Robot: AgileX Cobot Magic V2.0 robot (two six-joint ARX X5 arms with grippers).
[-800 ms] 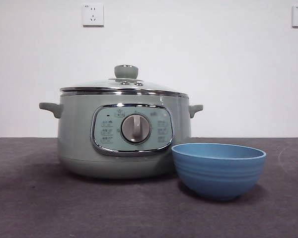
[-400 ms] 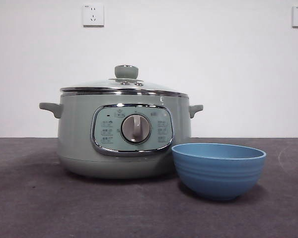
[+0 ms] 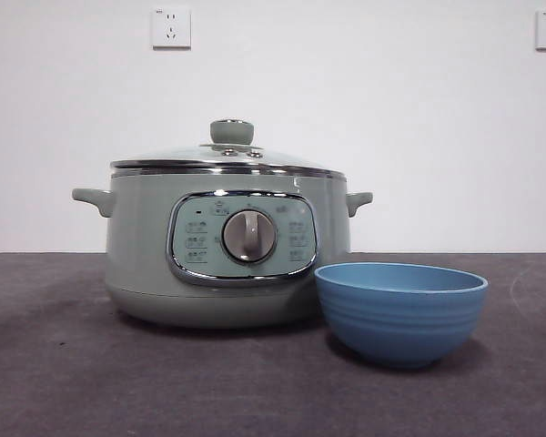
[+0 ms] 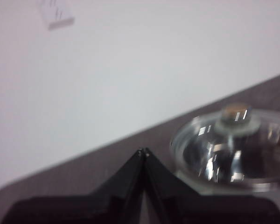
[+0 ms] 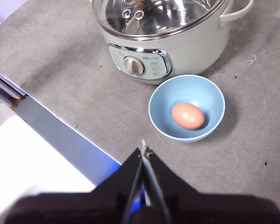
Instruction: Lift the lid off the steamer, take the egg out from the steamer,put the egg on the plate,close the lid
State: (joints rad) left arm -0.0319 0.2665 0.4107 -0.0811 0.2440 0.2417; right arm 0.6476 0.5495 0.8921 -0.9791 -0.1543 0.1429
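The table [image 3: 64,373] is covered in a matte, dark grey, slightly fuzzy cloth, and a plain white wall with two sockets stands behind it. On the cloth sits the steamer [image 3: 146,255], a wide round pot in smooth pale green with a chrome-framed panel, a grey dial and two stubby side handles. The lid [image 3: 227,155] rests closed on it: a shallow dome of clear glass with a shiny chrome rim and a round pale-green knob. Just beside the pot, toward its front right, stands the plate [image 3: 400,319], a small blue bowl with faint ridges around the outside. In the right wrist view a smooth brown egg [image 5: 187,115] lies in the bowl's bottom. The right gripper [image 5: 143,150] hangs above the table near the bowl, jaws pressed together, holding nothing. The left gripper [image 4: 143,151] hovers beside the lid, jaws likewise clenched and empty.
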